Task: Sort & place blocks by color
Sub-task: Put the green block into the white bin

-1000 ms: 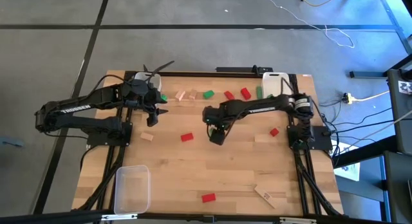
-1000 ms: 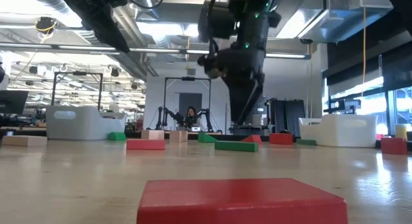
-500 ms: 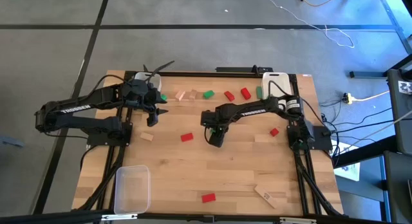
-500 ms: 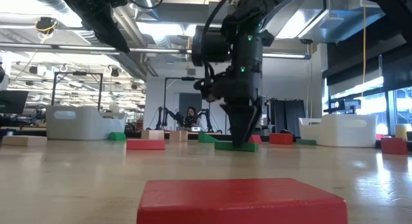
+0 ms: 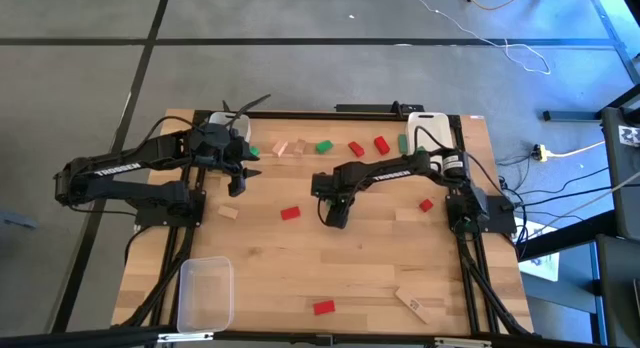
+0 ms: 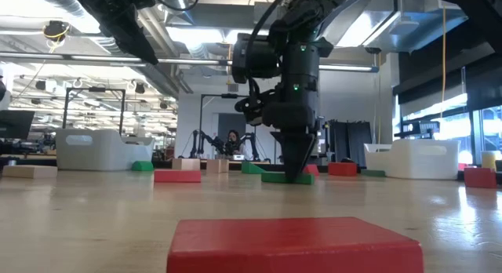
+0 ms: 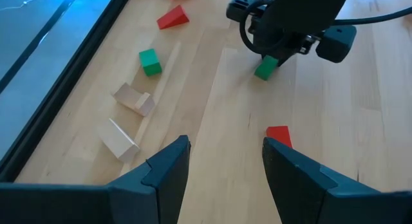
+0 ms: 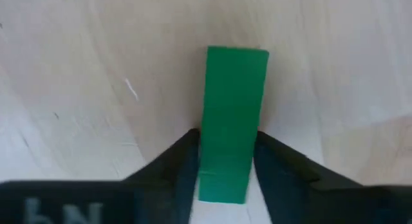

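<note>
Wooden table (image 5: pixel 400 273): right gripper (image 8: pixel 225 161) fingers flank long flat green block (image 8: pixel 233 114).

Surface (image 5: pixel 360 278): pale wood planks, visible grain, light sheen. Green block (image 8: pixel 234 114): smooth, matt paint. Fingers (image 8: pixel 177 163): dark matt plastic. Bin (image 5: pixel 205 293): clear plastic, glossy. Natural blocks (image 7: pixel 120 140): bare unpainted wood.

High view: overhead, straight down, whole table (image 5: pixel 300 278) and both arms in frame. Low view: table-top level, facing across into the room, a red block (image 6: pixel 294 243) close to the lens. Left wrist view looks obliquely at the right gripper (image 7: pixel 270 56) over the green block (image 7: pixel 265 67); right wrist view sits very near that same block.
</note>
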You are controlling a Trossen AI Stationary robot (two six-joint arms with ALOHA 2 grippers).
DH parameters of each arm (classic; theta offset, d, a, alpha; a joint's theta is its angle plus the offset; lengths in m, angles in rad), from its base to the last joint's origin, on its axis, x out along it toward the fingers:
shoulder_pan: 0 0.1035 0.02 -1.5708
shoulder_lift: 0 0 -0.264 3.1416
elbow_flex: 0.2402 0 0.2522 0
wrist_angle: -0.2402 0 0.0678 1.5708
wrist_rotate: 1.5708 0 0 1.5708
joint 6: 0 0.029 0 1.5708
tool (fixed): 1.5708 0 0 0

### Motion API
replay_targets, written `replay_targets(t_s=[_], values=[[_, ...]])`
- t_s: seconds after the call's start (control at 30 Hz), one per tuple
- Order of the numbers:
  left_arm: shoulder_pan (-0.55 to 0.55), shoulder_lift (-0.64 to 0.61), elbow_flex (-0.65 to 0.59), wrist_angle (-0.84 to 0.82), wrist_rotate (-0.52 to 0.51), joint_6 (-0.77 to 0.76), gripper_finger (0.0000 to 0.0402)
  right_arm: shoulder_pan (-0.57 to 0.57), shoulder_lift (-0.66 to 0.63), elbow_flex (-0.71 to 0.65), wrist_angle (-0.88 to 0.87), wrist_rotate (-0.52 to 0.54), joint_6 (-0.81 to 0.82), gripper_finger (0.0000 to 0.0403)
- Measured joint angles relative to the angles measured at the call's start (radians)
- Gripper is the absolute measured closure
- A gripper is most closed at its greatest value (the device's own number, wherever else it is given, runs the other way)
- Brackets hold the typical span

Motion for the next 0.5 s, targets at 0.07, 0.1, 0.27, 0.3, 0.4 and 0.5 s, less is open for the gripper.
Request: replay_targets(t_s=[0.07,0.1,0.27,0.3,0.4,0.5], values=[[0.000,0.000,0.000,0.000,0.000,0.000,0.0213,0.000,0.000,0.000,-0.001,-0.001,0.000,0.0300],[0.000,0.000,0.000,0.000,0.000,0.000,0.0213,0.000,-0.002,0.000,-0.001,0.001,0.000,0.0300],[0.000,0.000,0.000,0.001,0.000,0.000,0.0213,-0.003,-0.027,-0.002,0.000,-0.001,-0.004,0.0299],[0.000,0.000,0.000,0.003,0.000,0.000,0.0213,-0.004,-0.034,-0.004,-0.001,-0.001,-0.004,0.0299],[0.000,0.000,0.000,0.004,-0.001,0.001,0.0213,-0.014,-0.057,-0.008,-0.005,-0.011,-0.004,0.0299],[0.000,0.000,0.000,0.004,-0.002,0.001,0.0213,-0.030,-0.095,-0.006,-0.021,-0.010,-0.004,0.0299]])
